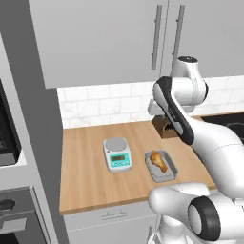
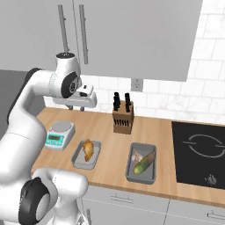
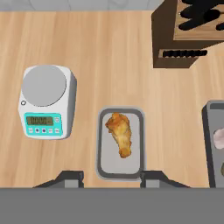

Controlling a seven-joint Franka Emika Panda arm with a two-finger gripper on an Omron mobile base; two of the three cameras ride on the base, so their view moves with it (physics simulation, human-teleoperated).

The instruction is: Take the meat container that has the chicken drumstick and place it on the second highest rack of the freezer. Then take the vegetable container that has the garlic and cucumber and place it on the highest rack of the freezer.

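The chicken drumstick (image 3: pixel 119 133) lies in a grey tray (image 3: pixel 103 164) on the wooden counter (image 3: pixel 109 61), between a kitchen scale (image 3: pixel 46 101) and a second tray (image 2: pixel 141 164) holding the garlic (image 2: pixel 137 155) and cucumber (image 2: pixel 144 163). The gripper (image 3: pixel 111 178) hangs above the drumstick tray, fingers apart and holding nothing. A knife block (image 2: pixel 122 115) stands behind.

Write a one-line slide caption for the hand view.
Open pincer above the drumstick tray, kitchen scale beside it on the wooden counter.

Drumstick tray (image 2: pixel 86 154) lies between scale (image 2: pixel 59 134) and vegetable tray (image 2: pixel 141 163).
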